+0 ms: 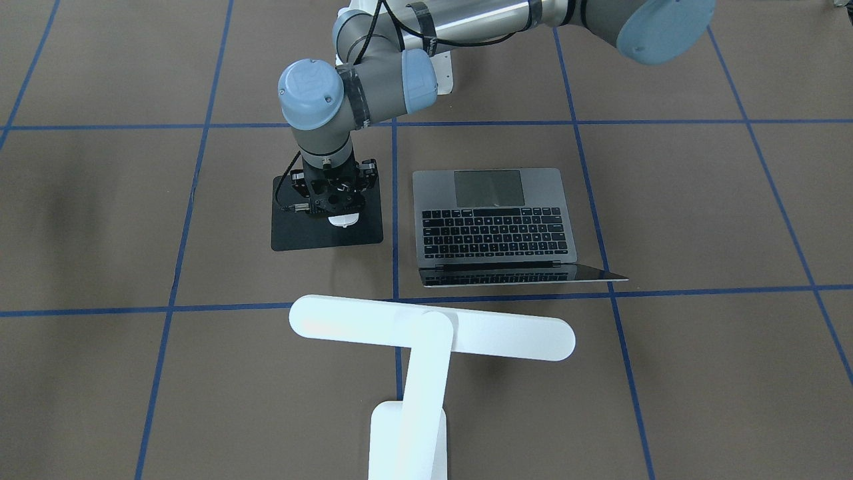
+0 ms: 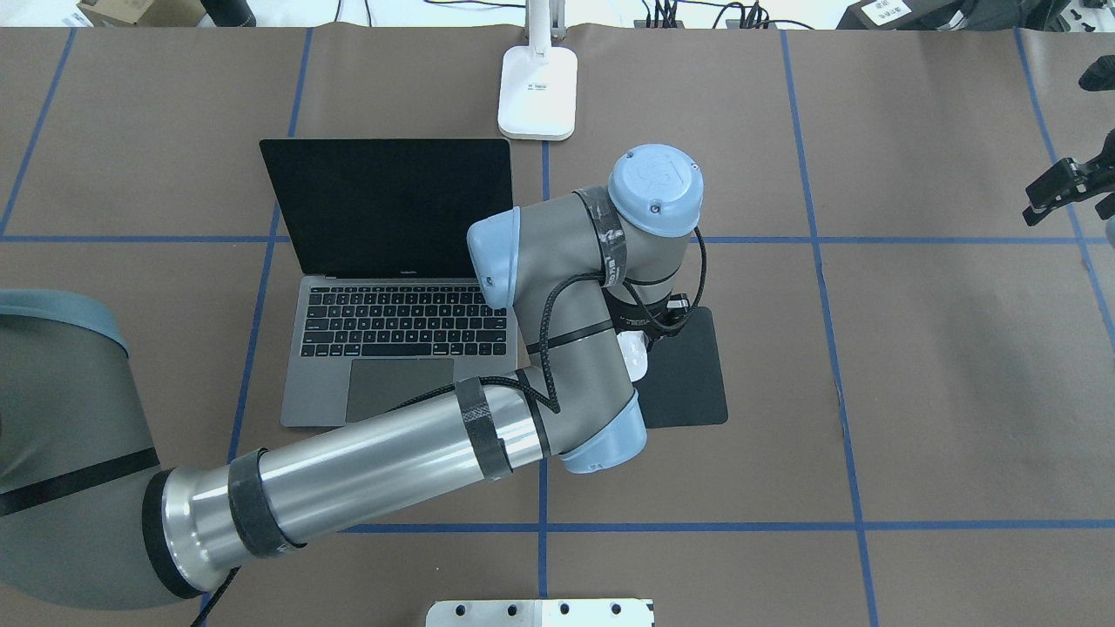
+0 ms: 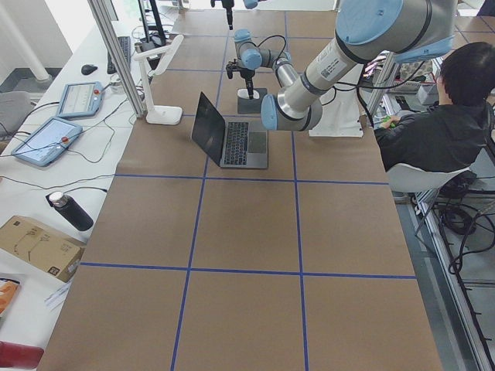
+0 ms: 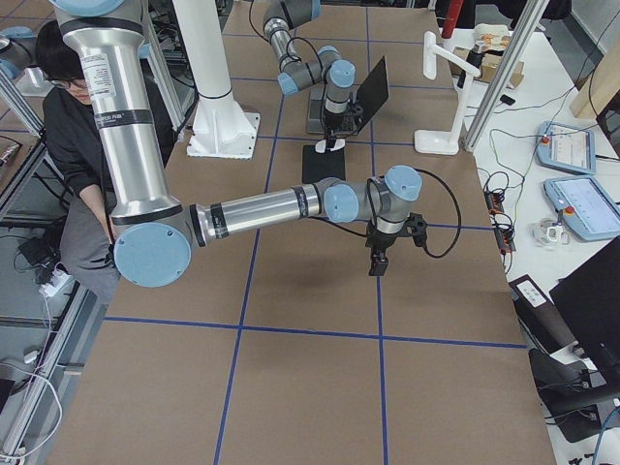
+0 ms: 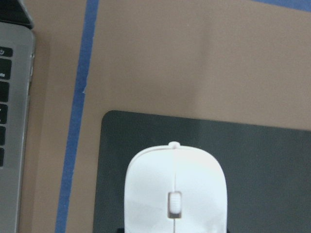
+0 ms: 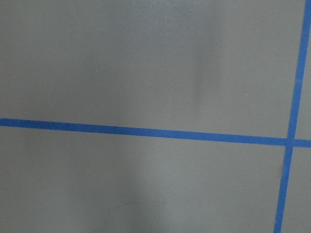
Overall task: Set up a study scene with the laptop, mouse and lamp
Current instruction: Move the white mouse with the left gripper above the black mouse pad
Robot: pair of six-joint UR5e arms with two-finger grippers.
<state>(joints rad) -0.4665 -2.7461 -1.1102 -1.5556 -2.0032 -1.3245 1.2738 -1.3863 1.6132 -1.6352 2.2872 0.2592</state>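
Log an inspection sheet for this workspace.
Surface: brown table with a blue tape grid.
Job's things: laptop open; mouse held just above the mousepad beside it; lamp standing at the far edge.
Clutter: white pedestal at the near edge.
Grippers: left gripper holding the mouse; right gripper over bare table, jaws unclear.
Cables: black cable along the left arm.
Surroundings: seated person; tablets.
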